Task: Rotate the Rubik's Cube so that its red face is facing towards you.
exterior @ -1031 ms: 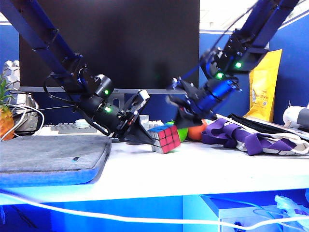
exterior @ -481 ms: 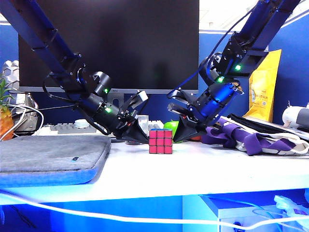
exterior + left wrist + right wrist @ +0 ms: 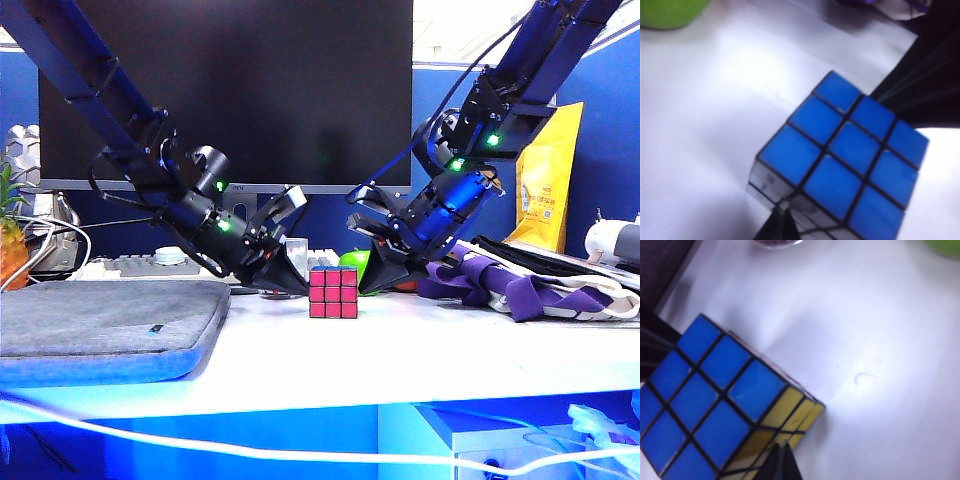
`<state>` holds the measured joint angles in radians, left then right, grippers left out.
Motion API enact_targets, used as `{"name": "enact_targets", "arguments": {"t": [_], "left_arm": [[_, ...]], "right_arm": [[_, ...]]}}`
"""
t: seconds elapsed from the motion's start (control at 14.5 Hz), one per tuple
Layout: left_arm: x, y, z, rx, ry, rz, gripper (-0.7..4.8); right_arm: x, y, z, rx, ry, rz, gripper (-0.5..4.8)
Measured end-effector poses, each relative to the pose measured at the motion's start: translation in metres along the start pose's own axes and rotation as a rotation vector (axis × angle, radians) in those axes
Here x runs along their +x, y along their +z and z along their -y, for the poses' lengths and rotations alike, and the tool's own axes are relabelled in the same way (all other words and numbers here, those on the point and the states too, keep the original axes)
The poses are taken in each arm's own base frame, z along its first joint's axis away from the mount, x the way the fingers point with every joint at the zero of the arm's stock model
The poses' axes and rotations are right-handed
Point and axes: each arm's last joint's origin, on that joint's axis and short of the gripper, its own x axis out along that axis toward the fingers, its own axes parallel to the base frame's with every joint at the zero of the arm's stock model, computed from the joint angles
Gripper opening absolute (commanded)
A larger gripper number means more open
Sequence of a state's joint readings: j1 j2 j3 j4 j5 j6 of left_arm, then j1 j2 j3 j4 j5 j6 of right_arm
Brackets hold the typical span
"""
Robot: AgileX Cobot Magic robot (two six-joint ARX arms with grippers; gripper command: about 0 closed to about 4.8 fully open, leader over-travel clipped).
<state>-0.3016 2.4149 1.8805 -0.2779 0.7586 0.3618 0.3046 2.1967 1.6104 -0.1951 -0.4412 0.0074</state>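
Observation:
The Rubik's Cube (image 3: 333,293) sits flat on the white table, its red face (image 3: 345,306) turned to the exterior camera. Blue is on top (image 3: 850,155); the left wrist view shows a white side, the right wrist view (image 3: 715,395) a yellow side. My left gripper (image 3: 299,286) is shut, its tip low beside the cube's left side; it (image 3: 782,221) points at the white side's lower corner. On the other side, my right gripper (image 3: 367,286) is shut, its tip (image 3: 781,456) at the yellow side's lower edge. Whether either tip touches the cube I cannot tell.
A grey pad (image 3: 110,320) covers the table's left part. Behind the cube lie a green apple (image 3: 352,262), purple straps (image 3: 500,285) and a yellow bag (image 3: 545,180). A dark monitor (image 3: 230,90) and a keyboard (image 3: 140,266) stand at the back.
A second ago the cube was tipped up on an edge between the two grippers; it now rests flat with its red side forward. The right gripper has come down beside it.

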Motion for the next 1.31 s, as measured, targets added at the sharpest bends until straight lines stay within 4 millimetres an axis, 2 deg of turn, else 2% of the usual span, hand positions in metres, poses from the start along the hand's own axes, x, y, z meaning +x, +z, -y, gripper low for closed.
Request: {"name": "enact_targets", "arguments": {"t": [0.62,0.69,0.76,0.82,0.89,0.96,1.03,1.1,1.17,1.24,1.31], "left_arm": [[-0.003,0.003,0.002,-0.041,-0.036,0.003,0.22],[-0.003,0.003,0.002,-0.041,-0.036,0.003,0.26],[-0.003,0.003,0.002,-0.041,-0.035,0.003,1.44],[-0.002,0.003,0.003,-0.048,0.004,-0.012,2.69],[-0.003,0.004,0.002,-0.046,0.059,-0.029,3.67],[-0.005,0.005,0.001,-0.043,0.122,-0.049,3.81],[-0.008,0.008,0.001,-0.039,0.179,-0.066,3.81],[-0.012,0.012,0.002,-0.031,0.227,-0.075,3.47],[-0.022,0.021,0.006,-0.003,0.285,-0.094,2.35],[-0.032,0.033,0.01,0.029,0.369,-0.1,0.55],[-0.039,0.04,0.012,0.049,0.417,-0.098,-0.05]], "right_arm": [[0.001,0.003,0.002,-0.019,-0.015,0.041,0.0],[0.001,0.003,0.002,-0.019,-0.016,0.04,0.23],[0.001,0.003,0.002,-0.02,-0.035,0.041,1.29],[0.002,0.003,0.002,-0.024,-0.096,0.04,1.75],[0.001,0.003,0.004,-0.021,-0.109,0.04,1.93],[0.001,0.003,0.004,-0.019,-0.119,0.038,1.93],[0.0,0.003,0.006,-0.015,-0.122,0.033,1.65],[-0.001,0.002,0.008,-0.01,-0.125,0.03,-0.17],[-0.003,0.001,0.012,0.001,-0.152,0.019,-0.01],[-0.009,0.001,0.016,0.011,-0.173,0.007,-0.01],[-0.017,0.004,0.02,0.022,-0.183,0.013,-0.01]]}}
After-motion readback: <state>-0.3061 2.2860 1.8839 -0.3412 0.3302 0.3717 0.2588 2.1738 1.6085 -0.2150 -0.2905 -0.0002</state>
